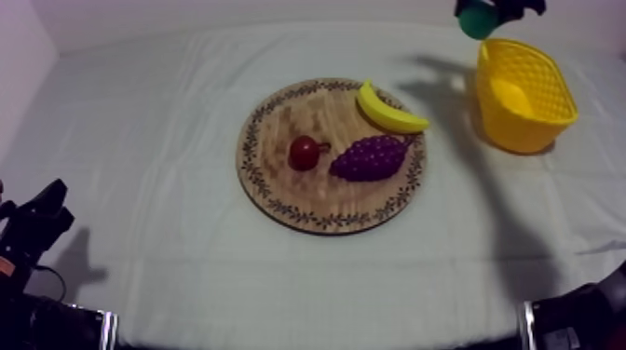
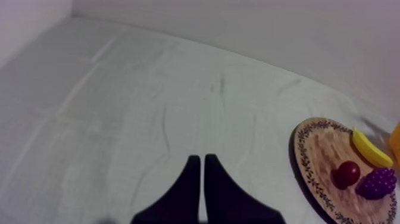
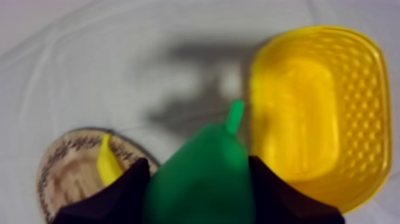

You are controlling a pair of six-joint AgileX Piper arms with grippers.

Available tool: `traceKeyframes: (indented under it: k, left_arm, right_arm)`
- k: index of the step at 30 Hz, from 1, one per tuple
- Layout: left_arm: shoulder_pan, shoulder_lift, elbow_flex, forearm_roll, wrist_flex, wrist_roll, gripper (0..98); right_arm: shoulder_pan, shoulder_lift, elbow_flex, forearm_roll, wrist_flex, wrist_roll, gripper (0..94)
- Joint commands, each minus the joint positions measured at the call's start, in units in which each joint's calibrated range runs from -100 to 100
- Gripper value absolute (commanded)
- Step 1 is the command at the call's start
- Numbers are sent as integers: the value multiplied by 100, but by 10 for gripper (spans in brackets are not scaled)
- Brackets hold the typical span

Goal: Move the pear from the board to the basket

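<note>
The right tool [image 3: 198, 179] grips the green pear [image 1: 478, 22] between its two black fingers [image 3: 122, 193] and holds it in the air near the far edge of the desk [image 1: 168, 140], toward the right corner. From the right wrist view, the pear hangs over the cloth just beside the rim of the yellow basket [image 1: 523, 132], its stem towards that rim. The basket stands near the desk's right edge, in the far half, well apart from the round wooden board [image 1: 298, 195] at the middle of the desk. On the board lie a banana [image 1: 389, 110] at its far right rim, a bunch of grapes [image 1: 371, 156] just beside it, and a small red fruit [image 1: 304, 152] near the centre. The left tool [image 2: 199, 164] sits low at the near left corner, its fingers pressed together on nothing.
</note>
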Motion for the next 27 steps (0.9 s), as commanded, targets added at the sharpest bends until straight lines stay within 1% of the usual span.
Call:
traceKeyframes:
  k: [1, 7, 15, 19, 23, 27]
  left_arm:
    - [1, 2, -2, 1, 2, -1, 1]
    - [1, 2, -2, 1, 2, -1, 1]
    - [1, 2, -2, 1, 2, -1, 1]
    - [1, 2, -2, 1, 2, -1, 1]
    - [1, 2, -2, 1, 2, -1, 1]
    - [1, 2, -2, 1, 2, -1, 1]
  right_arm:
    - [353, 30, 66, 9, -70, 31, 391]
    - [685, 269, 113, 74, -187, 102, 401]
    - [867, 907, 298, 208, -277, 122, 453]
    - [897, 1187, 477, 256, -317, 188, 526]
    - [884, 1406, 592, 302, -296, 244, 637]
    - [894, 1454, 655, 247, -304, 259, 735]
